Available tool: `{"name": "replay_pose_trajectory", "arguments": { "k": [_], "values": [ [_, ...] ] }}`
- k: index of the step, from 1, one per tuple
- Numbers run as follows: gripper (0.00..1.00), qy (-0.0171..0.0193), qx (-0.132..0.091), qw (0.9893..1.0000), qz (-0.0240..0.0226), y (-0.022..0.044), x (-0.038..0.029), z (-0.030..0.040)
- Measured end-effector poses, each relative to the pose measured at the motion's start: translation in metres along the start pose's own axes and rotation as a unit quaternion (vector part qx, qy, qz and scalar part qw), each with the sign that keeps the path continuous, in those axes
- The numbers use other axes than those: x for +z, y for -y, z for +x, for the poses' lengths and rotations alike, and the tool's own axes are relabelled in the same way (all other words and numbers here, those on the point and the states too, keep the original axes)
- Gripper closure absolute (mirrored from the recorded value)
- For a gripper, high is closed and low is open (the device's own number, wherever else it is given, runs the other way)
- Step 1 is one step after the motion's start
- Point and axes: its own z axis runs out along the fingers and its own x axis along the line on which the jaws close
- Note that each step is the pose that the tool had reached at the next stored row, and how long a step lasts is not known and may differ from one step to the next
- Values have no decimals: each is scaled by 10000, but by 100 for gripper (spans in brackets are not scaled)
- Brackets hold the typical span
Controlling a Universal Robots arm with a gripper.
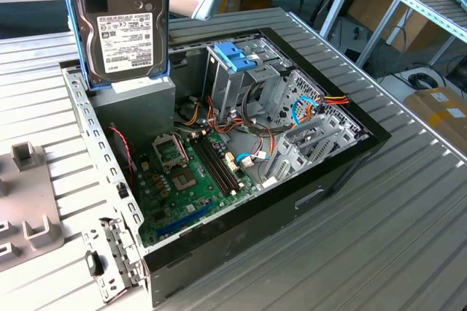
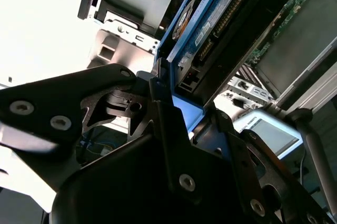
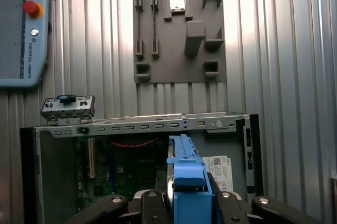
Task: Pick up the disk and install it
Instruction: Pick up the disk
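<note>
Above the open case (image 1: 219, 249), toward the bench's (image 1: 408, 238) far edge in the exterior view, the disk (image 1: 124, 22) is hanging upright over the power supply (image 1: 135, 110), label showing. The gripper (image 3: 189, 200) is holding it, fingers (image 2: 164, 119) clamping its blue frame (image 3: 185, 166).

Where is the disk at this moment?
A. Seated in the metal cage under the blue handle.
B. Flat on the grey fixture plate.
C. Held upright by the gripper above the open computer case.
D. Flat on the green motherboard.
C: in the exterior view the disk hangs upright over the computer case, and in the first wrist view the gripper clamps its blue frame.
</note>
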Motion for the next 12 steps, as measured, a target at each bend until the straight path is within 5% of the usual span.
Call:
{"name": "replay_pose_trajectory", "arguments": {
  "k": [12],
  "values": [
    [63, 0, 0, 10000, 0, 3, 2, 50]
  ]
}}
